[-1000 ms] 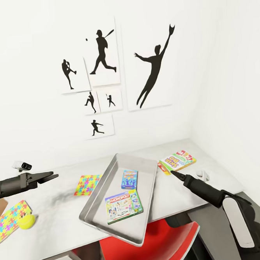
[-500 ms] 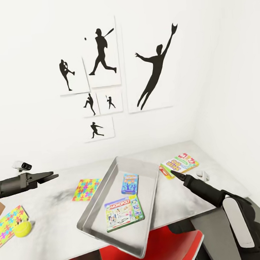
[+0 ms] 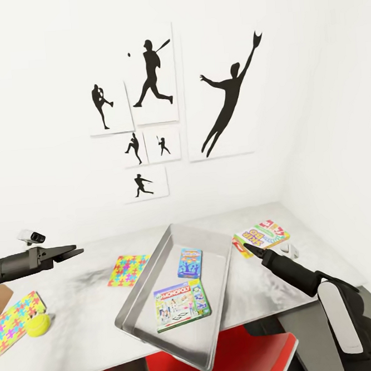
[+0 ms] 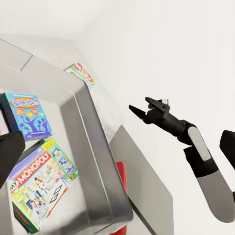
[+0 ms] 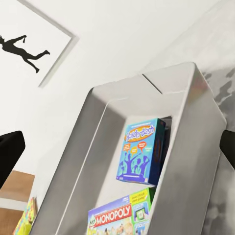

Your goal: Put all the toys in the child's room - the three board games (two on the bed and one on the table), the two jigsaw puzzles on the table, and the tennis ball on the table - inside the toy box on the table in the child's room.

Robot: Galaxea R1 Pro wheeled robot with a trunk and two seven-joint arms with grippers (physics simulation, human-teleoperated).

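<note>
Toy box unmoved; view shifted.

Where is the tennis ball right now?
In the head view, the tennis ball lies on the table at far left, touching a jigsaw puzzle.

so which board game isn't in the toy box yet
The yellow Skip-Bo game. It lies flat on the table beside the toy box, while the Monopoly game and the small blue game already lie inside.
</note>
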